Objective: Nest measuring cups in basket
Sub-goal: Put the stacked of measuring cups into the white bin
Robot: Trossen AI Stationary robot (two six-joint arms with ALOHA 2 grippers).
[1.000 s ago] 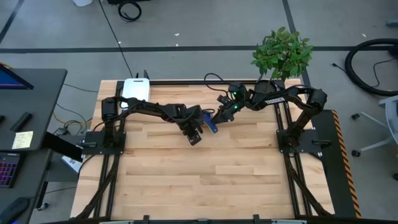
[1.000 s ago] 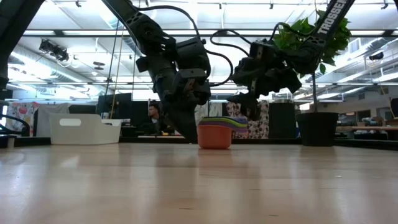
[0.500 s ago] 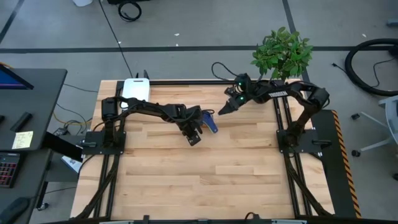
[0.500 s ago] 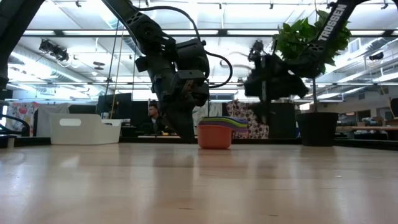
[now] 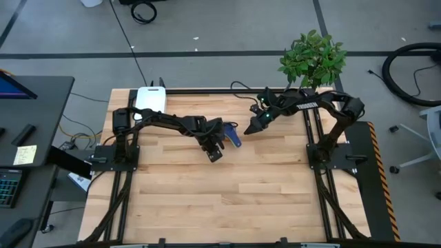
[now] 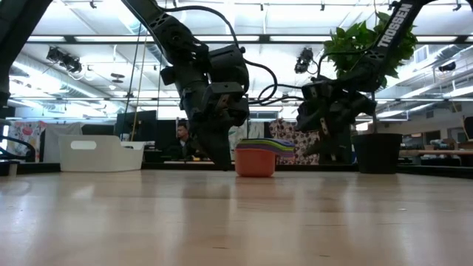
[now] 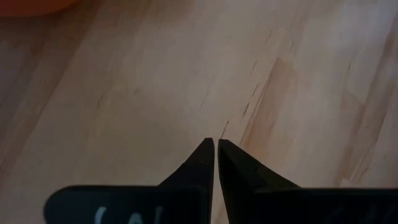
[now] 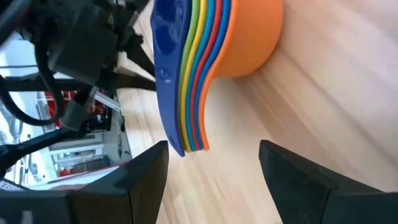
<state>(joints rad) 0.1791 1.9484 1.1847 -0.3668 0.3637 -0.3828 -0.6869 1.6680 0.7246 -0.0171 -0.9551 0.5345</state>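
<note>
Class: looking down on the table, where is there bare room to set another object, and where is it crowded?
Bare wood spans the whole near half. The far strip is crowded: basket, measuring cups, left hand, right hand and plant.

Nested measuring cups [image 6: 256, 158] stand on bare wood, basket [image 5: 150, 99] well apart.

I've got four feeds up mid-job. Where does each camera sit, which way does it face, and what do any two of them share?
High: overhead, straight down; both arms, the basket, the plant.
Low: table height, level across; both arms over the nested measuring cups.
Left wrist: on the left arm, facing bare wood; left gripper shut.
Right wrist: on the right arm; right gripper open toward the cups.
Shared: low and right wrist both show the cup stack, orange outermost.
</note>
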